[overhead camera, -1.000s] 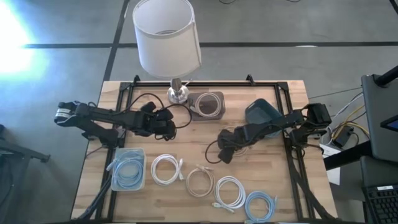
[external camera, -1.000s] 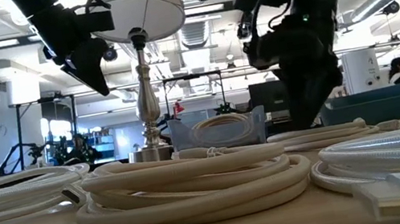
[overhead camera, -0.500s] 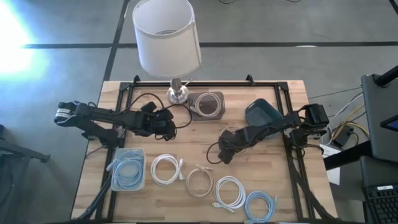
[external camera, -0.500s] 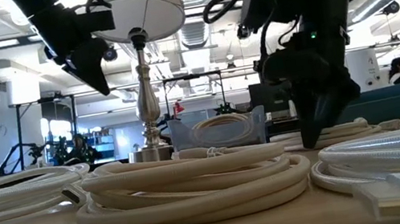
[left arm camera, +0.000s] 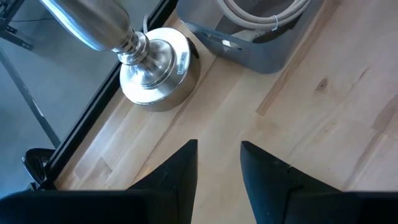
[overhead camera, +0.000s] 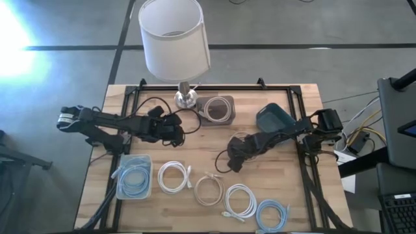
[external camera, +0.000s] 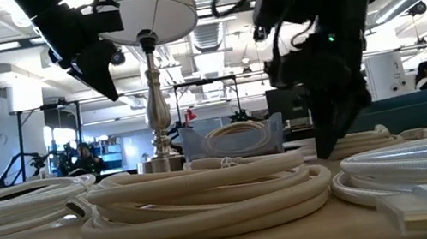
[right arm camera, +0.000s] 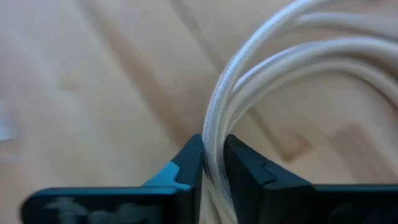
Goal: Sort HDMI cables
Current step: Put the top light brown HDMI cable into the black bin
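Blue coil sits in clear bin, apparently sorted by colour. Left hand waits near lamp base, fingers narrowly parted, empty. White coil lies on surface, strands pinched between right hand fingers, likely for lift toward bin.

Bright, even light — floor glare at the high view's left; right wrist view blurred.
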Controlling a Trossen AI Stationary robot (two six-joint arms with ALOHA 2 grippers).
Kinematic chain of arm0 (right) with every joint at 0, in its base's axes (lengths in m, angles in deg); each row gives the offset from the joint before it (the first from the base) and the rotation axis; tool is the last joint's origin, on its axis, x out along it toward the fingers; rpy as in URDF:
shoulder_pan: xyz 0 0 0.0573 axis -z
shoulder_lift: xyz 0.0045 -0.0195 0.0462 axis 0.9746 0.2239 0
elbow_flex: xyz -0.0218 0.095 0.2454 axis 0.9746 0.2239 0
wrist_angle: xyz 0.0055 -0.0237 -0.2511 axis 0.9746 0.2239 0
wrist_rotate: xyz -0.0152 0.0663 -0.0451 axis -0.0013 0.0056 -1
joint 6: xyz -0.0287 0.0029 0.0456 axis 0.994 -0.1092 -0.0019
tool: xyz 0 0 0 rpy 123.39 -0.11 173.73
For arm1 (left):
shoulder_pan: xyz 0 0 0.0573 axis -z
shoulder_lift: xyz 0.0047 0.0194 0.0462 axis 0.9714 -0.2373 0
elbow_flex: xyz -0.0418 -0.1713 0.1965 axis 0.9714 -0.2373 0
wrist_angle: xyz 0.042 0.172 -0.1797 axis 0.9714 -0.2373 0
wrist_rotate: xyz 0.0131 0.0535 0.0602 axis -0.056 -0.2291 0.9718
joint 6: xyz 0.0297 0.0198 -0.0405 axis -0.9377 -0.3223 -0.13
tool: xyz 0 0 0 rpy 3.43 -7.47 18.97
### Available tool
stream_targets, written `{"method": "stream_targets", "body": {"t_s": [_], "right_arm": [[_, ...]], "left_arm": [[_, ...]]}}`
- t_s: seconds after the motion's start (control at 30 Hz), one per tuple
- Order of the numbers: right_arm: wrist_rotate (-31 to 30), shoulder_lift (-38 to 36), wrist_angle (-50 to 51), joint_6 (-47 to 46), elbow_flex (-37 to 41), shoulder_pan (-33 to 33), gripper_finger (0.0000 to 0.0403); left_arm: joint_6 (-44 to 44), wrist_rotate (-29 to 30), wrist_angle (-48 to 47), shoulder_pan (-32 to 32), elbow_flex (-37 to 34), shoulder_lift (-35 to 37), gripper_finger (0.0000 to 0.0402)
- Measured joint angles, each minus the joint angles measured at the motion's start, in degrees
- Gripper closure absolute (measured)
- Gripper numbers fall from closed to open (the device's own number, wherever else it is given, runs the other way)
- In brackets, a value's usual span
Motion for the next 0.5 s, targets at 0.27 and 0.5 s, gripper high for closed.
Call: {"method": "stream_targets", "body": {"t_s": [0.27,0.5], "right_arm": [[2.49,-0.83,0.51,14.75,-6.96,-0.26,0.0378],[1.58,-0.96,4.53,29.55,-16.23,-0.23,0.0378]], "left_arm": [[-1.19,-0.02,1.89,0.00,0.00,0.00,0.0277],[-1.94,-0.07,2.56,0.02,0.00,0.00,0.0277]]}}
